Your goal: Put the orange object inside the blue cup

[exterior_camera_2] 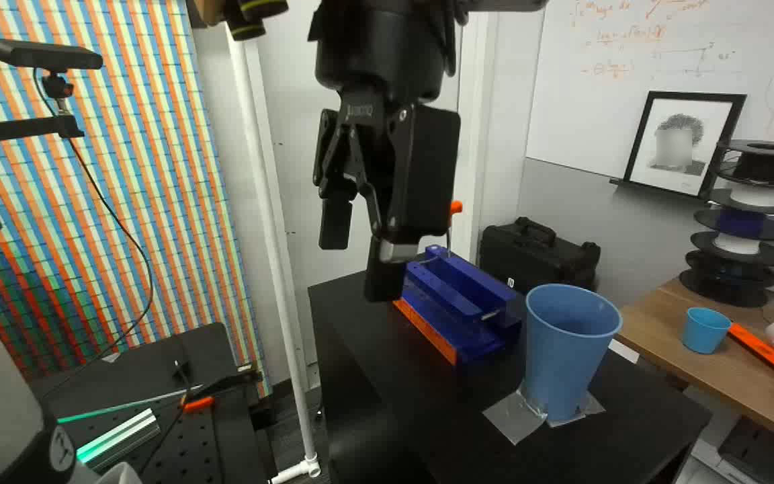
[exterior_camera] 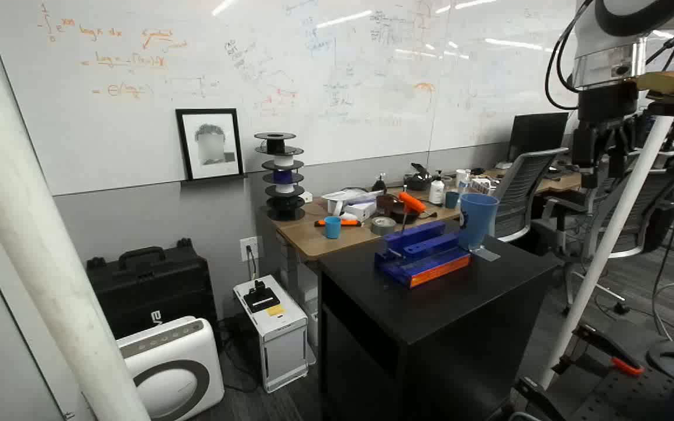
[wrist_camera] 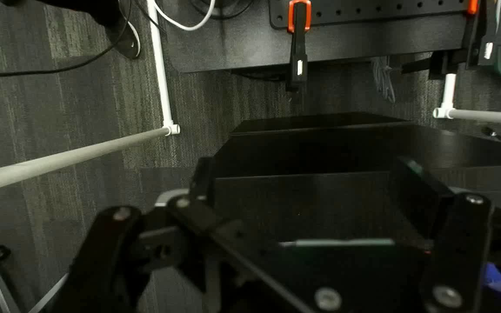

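Higher than the cabinet [exterior_camera_2: 441, 417], the gripper [exterior_camera_2: 361, 250] points down, jaws parted; only the exterior views show the blue cup [exterior_camera_2: 565, 363].

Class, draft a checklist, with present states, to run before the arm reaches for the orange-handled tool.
1. Fingers apart, nothing held: ok.
2. Orange-handled tool sticking up above the blue holder: ok.
3. Fingers lined up over the tool: not ok, off to one side in both exterior views.
4. Blue cup upright, taped to the black cabinet: ok.
5. Cup empty: cannot tell, its bottom is hidden.
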### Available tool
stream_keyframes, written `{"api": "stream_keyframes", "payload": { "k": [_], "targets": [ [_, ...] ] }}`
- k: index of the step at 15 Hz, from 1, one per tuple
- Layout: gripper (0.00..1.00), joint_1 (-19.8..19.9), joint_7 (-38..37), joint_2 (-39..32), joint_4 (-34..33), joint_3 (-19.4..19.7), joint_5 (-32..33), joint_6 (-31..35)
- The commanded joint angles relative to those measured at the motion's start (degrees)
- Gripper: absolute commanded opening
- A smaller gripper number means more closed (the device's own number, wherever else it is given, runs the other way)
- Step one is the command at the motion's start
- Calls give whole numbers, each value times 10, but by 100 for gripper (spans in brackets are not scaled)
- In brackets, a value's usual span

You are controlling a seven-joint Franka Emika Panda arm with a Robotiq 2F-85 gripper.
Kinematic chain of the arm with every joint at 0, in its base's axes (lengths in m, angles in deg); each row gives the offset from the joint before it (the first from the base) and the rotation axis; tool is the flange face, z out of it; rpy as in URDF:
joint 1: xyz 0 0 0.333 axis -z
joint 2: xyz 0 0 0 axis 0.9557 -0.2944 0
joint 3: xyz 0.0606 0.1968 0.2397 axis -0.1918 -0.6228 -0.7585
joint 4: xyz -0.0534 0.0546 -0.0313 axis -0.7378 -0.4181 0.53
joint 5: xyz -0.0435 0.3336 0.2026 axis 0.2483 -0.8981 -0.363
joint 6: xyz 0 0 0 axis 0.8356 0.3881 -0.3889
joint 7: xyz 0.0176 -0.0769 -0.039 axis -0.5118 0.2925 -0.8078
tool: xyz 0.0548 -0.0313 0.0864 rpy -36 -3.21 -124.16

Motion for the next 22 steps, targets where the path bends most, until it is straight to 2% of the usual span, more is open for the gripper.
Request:
{"api": "stream_keyframes", "payload": {
  "k": [1, 6, 8, 11, 15, 17, 19, 22],
  "targets": [
    [100, -5, -2, 0, -1, 4, 2, -1],
    [100, -5, -2, 1, -2, 5, 2, -1],
    [100, -2, -74, -2, 5, -25, 24, 81],
    [100, -19, -149, -42, -26, -75, 25, 171],
    [100, -16, -288, -119, -75, -160, 69, 308],
    [100, -10, -351, -163, -106, -191, 100, 349],
    [100, -16, -387, -210, -136, -201, 113, 366],
    [100, -39, -394, -267, -166, -189, 95, 368]
  ]
}}
